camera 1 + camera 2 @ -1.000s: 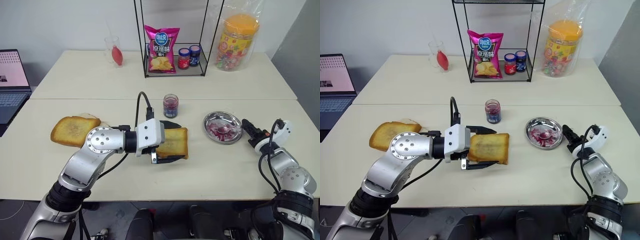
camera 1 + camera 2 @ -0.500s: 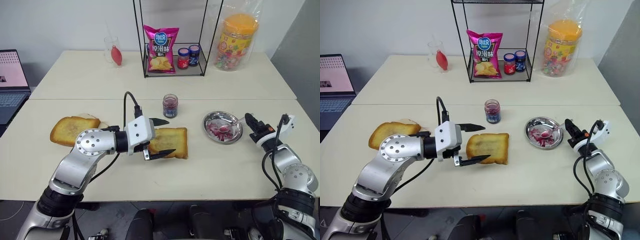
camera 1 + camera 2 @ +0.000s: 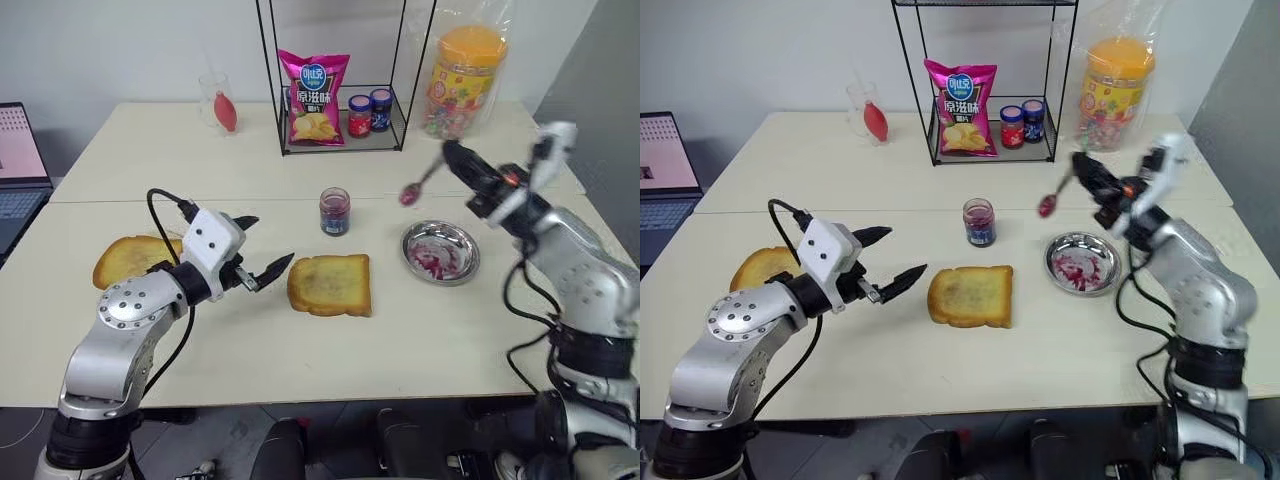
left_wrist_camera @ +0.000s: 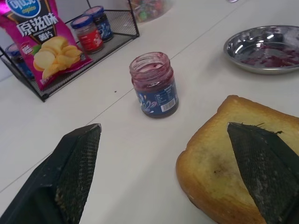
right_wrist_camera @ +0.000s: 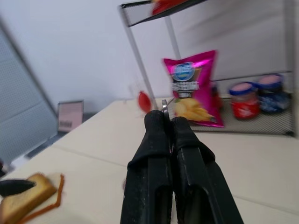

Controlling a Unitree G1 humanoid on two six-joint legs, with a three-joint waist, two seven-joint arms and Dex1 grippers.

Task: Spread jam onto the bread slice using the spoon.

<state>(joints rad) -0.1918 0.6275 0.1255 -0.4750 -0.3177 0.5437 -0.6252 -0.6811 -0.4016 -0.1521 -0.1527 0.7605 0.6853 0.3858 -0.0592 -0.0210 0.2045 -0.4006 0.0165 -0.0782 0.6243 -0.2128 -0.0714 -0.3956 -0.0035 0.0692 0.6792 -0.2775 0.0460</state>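
Observation:
The bread slice lies flat on the table in front of the open jar of jam. My left gripper is open just left of the slice, not touching it; in the left wrist view its fingers frame the jar and the slice's corner. Raised above the table, my right gripper is shut on the handle of the spoon. The spoon's bowl carries purple-red jam and hangs in the air between the jar and the metal dish.
A second toast slice lies at the left by my left arm. A wire rack at the back holds a chips bag and two lidded jars. A candy tub, a glass and a laptop stand around the edges.
My right gripper shut on the spoon and lifted it out of the dish, up and to the left. The left gripper drew back leftward off the bread slice, staying open.

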